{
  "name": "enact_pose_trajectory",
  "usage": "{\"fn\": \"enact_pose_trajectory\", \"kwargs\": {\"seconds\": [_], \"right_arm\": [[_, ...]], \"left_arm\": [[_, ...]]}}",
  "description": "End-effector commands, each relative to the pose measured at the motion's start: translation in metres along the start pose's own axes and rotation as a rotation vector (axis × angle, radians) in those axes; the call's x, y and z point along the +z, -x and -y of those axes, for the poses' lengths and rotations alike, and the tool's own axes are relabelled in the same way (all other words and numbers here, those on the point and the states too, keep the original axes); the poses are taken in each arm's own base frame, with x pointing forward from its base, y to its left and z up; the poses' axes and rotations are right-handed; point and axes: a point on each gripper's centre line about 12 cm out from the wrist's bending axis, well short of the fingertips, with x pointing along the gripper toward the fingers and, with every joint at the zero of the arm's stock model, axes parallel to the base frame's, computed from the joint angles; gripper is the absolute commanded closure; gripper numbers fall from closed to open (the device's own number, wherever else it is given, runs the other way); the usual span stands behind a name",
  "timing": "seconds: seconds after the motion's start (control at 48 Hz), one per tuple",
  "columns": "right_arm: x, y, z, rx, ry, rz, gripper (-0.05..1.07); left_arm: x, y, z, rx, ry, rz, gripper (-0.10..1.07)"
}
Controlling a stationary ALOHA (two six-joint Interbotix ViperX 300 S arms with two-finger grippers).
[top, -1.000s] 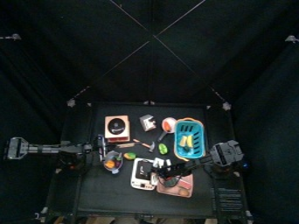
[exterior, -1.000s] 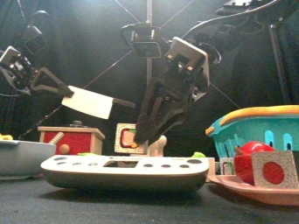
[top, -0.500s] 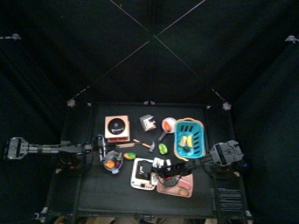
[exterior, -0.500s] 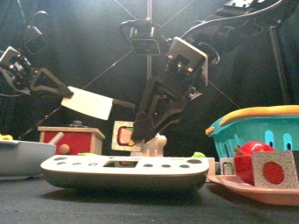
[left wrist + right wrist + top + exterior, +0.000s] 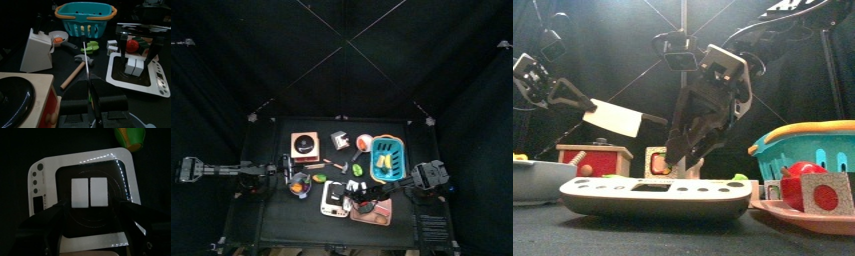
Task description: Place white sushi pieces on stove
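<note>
Two white sushi pieces lie side by side on the black burner of the white stove. My right gripper hovers just above them, jaws open wide, one on each side, touching neither piece. From the left wrist view the same pieces sit on the stove, with the right gripper's fingers standing over them. In the top view the stove is at the table's front middle. My left gripper holds up a white toy cleaver at the left.
A blue basket stands right of the middle, and a pink tray with a red piece sits beside the stove. A red toy cooker, a white wedge, a hammer and green pieces lie around.
The right gripper's jaws have spread wider over the stove, leaving the white pieces free on the burner. The left arm has not moved.
</note>
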Motion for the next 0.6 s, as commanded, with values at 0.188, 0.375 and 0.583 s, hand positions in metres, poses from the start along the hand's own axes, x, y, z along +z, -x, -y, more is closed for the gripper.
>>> {"fn": "enact_pose_trajectory", "kwargs": {"seconds": [0.188,0.375,0.583], "right_arm": [[0.020,0.017,-0.003,0.015,-0.011,0.058,-0.02],[0.026,0.020,-0.003,0.006,-0.019,0.067,-0.02],[0.040,0.030,-0.005,-0.008,-0.041,0.093,-0.02]], "left_arm": [[0.005,-0.002,0.000,0.000,0.000,0.014,0.64],[0.005,-0.002,0.000,0.000,0.001,0.015,0.64],[0.006,-0.002,0.000,0.000,-0.001,0.018,0.64]]}}
